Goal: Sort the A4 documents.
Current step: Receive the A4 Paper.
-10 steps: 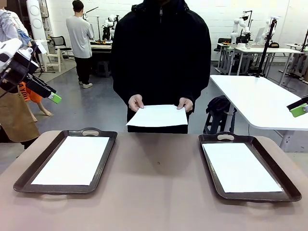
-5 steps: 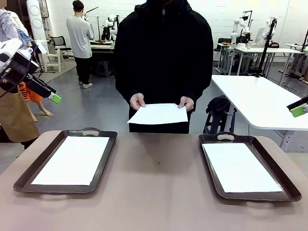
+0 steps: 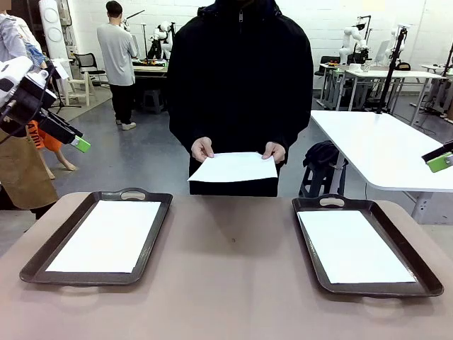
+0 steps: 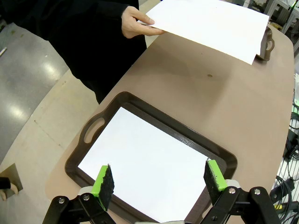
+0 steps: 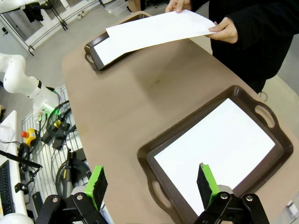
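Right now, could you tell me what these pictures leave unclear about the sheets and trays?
- Held sheet, front view: one page or several, too thin to tell.
- Left tray's sheet, right tray's sheet: any print too faint to see.
- Right tray, left wrist view: mostly hidden behind the held sheet.

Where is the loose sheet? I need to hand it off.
In the front view, the sheet is held in the person's hands above the table's far edge, between both trays.
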`<state>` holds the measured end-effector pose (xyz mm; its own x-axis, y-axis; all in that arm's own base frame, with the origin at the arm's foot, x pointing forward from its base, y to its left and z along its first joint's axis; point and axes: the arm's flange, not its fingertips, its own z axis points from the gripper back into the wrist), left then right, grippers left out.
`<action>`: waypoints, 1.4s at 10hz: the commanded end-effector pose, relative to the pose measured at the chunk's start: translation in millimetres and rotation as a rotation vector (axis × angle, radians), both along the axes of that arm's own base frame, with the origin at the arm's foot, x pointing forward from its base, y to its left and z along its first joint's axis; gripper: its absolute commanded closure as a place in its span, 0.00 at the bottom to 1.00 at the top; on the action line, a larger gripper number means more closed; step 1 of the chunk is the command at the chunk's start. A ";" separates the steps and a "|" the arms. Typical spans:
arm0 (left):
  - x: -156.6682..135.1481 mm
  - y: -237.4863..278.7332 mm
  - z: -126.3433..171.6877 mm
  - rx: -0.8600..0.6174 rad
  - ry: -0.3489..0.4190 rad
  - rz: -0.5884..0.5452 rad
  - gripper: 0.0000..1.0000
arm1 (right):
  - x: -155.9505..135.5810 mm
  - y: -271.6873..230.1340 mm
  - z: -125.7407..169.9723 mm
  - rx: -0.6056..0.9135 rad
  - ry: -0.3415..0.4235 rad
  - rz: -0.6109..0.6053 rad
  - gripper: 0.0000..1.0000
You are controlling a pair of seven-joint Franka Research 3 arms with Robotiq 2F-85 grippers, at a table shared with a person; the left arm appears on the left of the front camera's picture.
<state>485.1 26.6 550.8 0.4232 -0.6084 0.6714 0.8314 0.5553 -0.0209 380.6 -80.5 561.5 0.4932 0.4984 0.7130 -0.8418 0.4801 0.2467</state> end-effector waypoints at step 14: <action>-1.4 0.0 0.3 0.007 -0.010 -0.005 0.00 | 0.0 0.3 -0.8 0.000 -0.001 -0.001 0.00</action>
<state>485.1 26.6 550.8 0.4232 -0.6084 0.6714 0.8314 0.5552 -0.0209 380.6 -80.5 561.5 0.4932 0.4984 0.7130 -0.8418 0.4801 0.2467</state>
